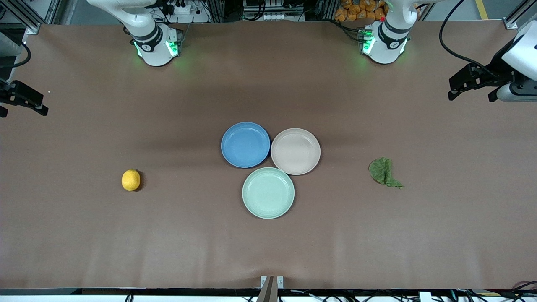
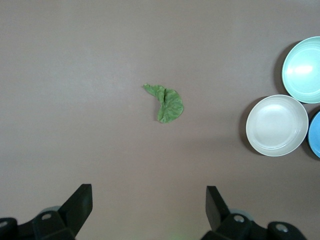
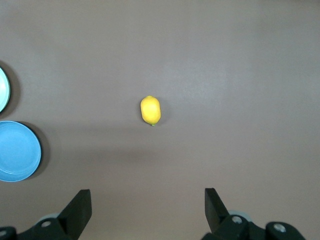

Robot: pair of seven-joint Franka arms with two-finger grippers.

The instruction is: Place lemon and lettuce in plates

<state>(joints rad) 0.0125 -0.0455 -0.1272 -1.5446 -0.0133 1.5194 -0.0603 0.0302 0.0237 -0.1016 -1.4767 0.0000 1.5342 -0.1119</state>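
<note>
**Both arms parked high, nothing picked up yet**

Front view: three round shallow plates sit clustered mid-table, touching or nearly so. The blue plate (image 1: 245,144) lies toward the right arm's end, the pale beige-pink plate (image 1: 295,151) beside it toward the left arm's end, and the pale mint-green plate (image 1: 268,192) nearer the camera than both. All three are empty. The small oval yellow lemon (image 1: 131,180) rests on the brown table (image 1: 268,251) well apart from the plates, toward the right arm's end. The dark green wrinkly lettuce leaf (image 1: 384,172) lies toward the left arm's end, also well apart. The left gripper (image 1: 472,86) hangs at the table's edge, the right gripper (image 1: 25,100) at the other edge; both arms wait.

Left wrist view: the left gripper (image 2: 149,205) has its fingers spread wide with nothing between them, and the lettuce leaf (image 2: 167,104) lies flat on bare table below.

Right wrist view: the right gripper (image 3: 148,206) is likewise spread and empty, with the lemon (image 3: 150,110) lying ahead.

By my reading, the task stands at its very start. Next, each arm must descend over its item; the leaf calls for a low, careful pinch, the lemon a grip across its narrow width.
</note>
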